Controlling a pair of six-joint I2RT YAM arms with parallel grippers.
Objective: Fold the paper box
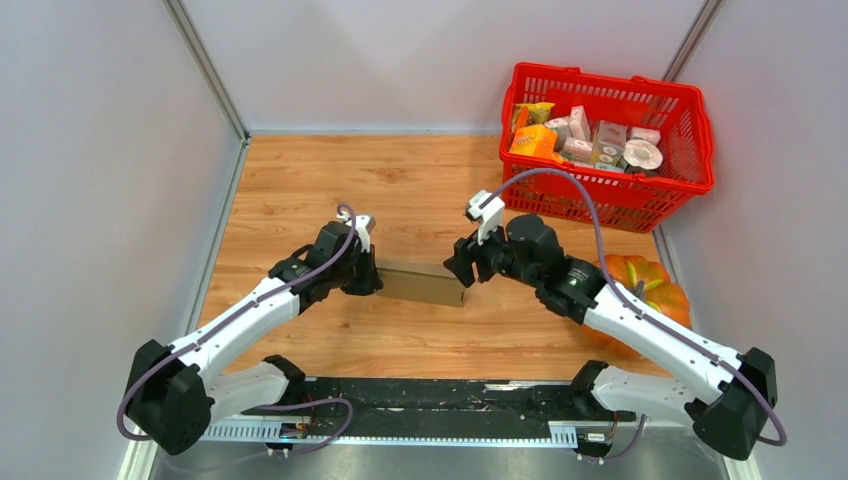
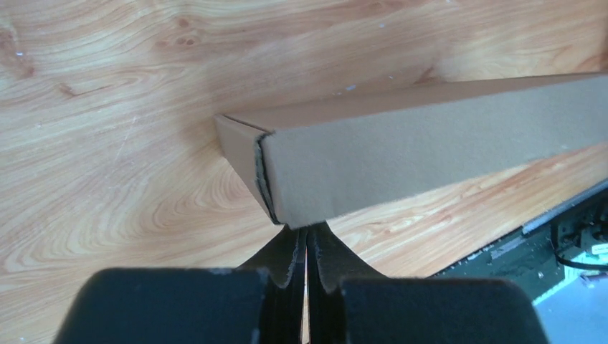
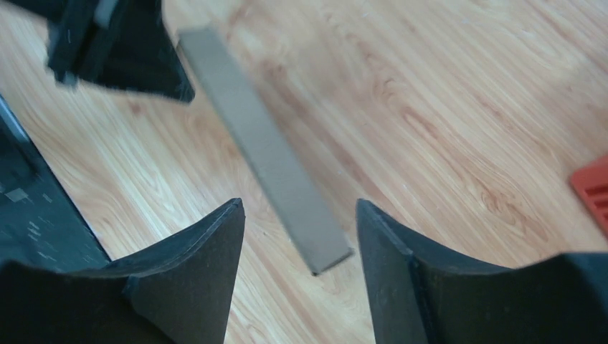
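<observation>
Mid-fold prob.: L end effector (image 2: 307, 235) shut at paper box (image 2: 430, 140) corner; R end effector (image 3: 300, 208) open, should grip other end nxt.

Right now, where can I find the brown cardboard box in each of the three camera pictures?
Top external: the box lies near the centre of the wooden table.
Left wrist: the box fills the middle and right, one corner just above the left tool.
Right wrist: the box is a narrow strip from upper left to lower centre.
Shared landmark: the wooden table under it.
</observation>
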